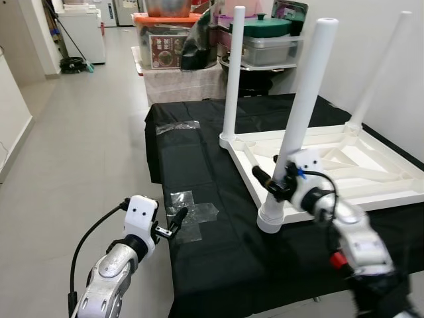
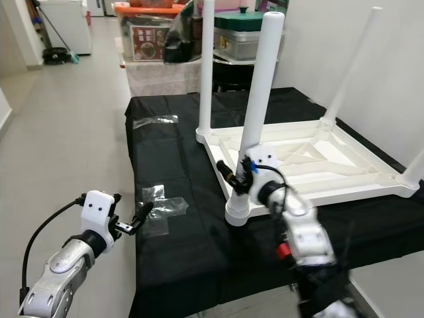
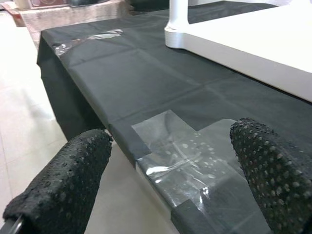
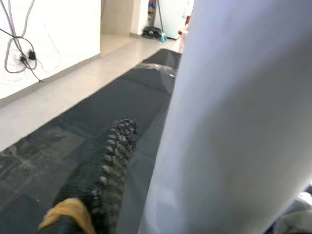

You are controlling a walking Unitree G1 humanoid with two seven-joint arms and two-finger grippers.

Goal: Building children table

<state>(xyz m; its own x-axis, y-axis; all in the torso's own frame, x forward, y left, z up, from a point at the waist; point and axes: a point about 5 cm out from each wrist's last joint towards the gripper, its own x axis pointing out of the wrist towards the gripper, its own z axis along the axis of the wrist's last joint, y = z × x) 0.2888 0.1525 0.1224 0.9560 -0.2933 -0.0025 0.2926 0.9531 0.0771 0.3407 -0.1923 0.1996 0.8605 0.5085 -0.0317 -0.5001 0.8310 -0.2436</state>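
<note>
The white children's table [image 1: 344, 165] lies upside down on a work table covered in black cloth [image 1: 218, 245], its legs pointing up. I take that upturned top as my landmark.

My right gripper [image 1: 277, 183] is at the corner of the top nearest me, open around the white leg [image 1: 298, 126] that stands in the socket there. One black finger [image 1: 262, 179] is at the side of the leg facing my left arm, in the lower part of the leg but well above its base; in the right wrist view the leg is right beside that finger [image 4: 105, 170]. The leg leans a little, its upper end tipped away from me.

A second leg [image 1: 232, 73] stands upright at the far corner of the top on the left, and a third leg [image 1: 381, 69] rises at the far corner on the right, close to the wall.

My left gripper [image 1: 173, 222] hangs at the near edge of the work table, well to the left of the upturned top, fingers spread wide and holding nothing. Between its two fingers [image 3: 73, 180] the left wrist view shows a patch of clear tape [image 3: 185, 151] stuck flat on the black cloth. Another piece of clear tape [image 1: 177, 126] lies farther back on the cloth, left of the top.
</note>
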